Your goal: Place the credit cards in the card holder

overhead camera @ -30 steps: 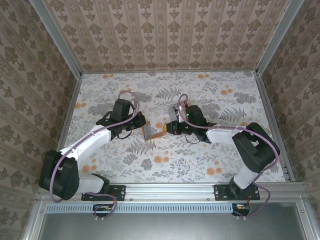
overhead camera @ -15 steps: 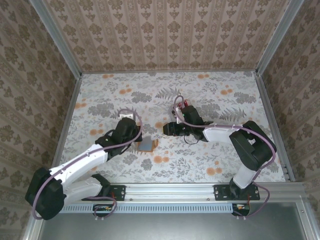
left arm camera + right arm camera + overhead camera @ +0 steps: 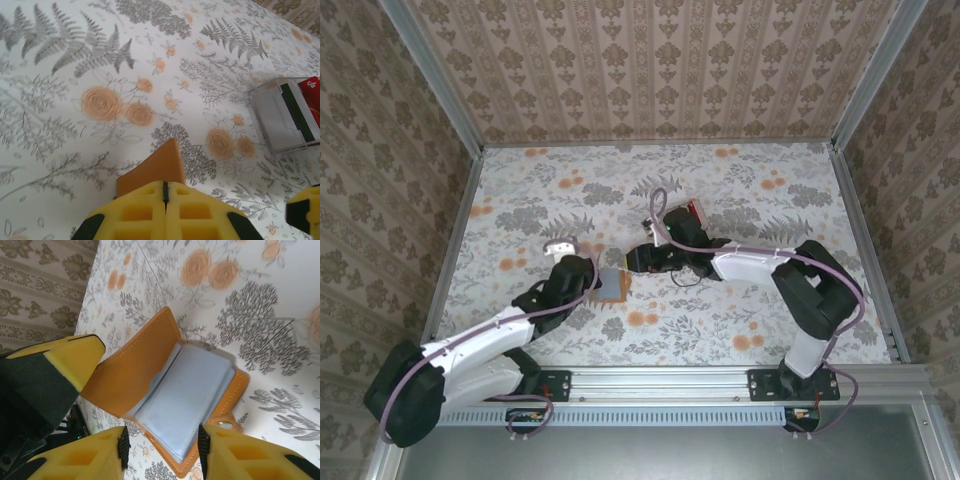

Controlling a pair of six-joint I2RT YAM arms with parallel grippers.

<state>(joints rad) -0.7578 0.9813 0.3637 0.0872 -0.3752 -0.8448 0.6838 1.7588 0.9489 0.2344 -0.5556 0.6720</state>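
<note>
Since a second ago the left arm has drawn back toward the near edge, carrying the flat orange leather card holder (image 3: 612, 285) with it. The right arm has reached leftward after it, and its fingers have parted.

Nearest, the left fingers (image 3: 165, 195) are pressed together on one orange flap of the card holder, which sticks up from between them. The holder is held up above the floral-patterned counter (image 3: 520, 200), spread open like a book so that its pale grey-blue plastic sleeves face up. The right fingers (image 3: 638, 260) stand apart around its opposite edge, and no pad is seen pressing on it.

Farther back, well apart from the holder and behind the right wrist, the thin red, white and dark credit cards (image 3: 295, 110) lie flat and overlapped in what looks like a clear plastic case (image 3: 267, 107).

By this showing the task is only prepared. The holder is open and steadied, but no card is lifted and no sleeve shows a card inside. Fetching each card and sliding it in remains.
</note>
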